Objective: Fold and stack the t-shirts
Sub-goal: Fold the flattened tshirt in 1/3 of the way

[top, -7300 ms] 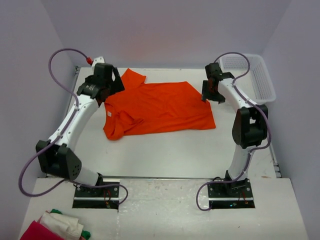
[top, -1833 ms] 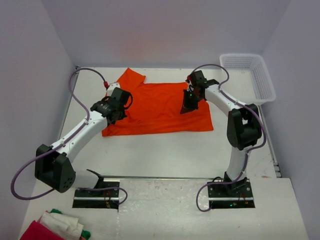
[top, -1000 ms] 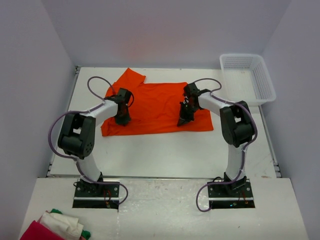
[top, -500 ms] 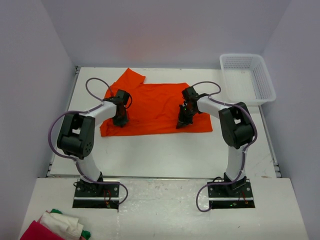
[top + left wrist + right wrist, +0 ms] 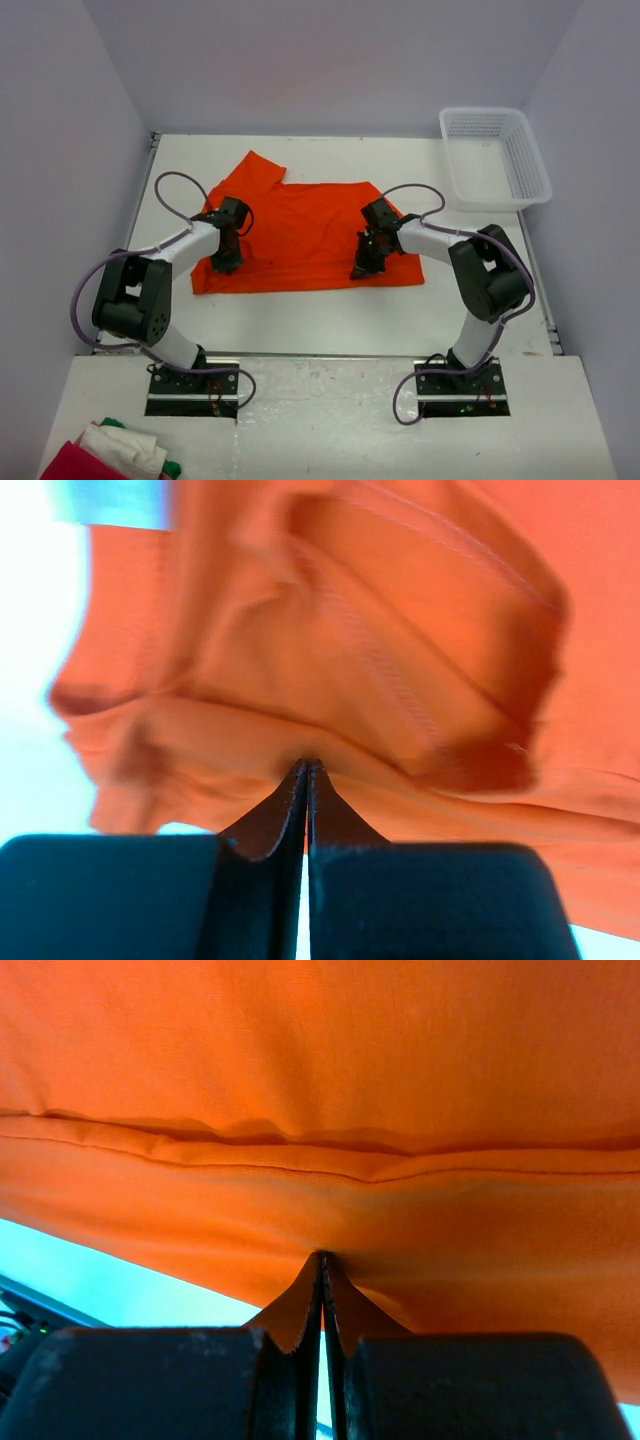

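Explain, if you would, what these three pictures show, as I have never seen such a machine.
Two robot arms are bolted at the near edge of a white table. The wide picture comes from a fixed camera above and behind them; each close-up comes from a camera on one wrist. An orange t-shirt lies spread on the table, a white basket sits at the far right, and a cloth pile lies near the left base. The left fingers and the right fingers are both shut, each pinching the t-shirt.

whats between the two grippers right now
Only the orange t-shirt: in the top view its flat middle fills the stretch from the left gripper to the right gripper. Both have their jaws shut on its cloth.
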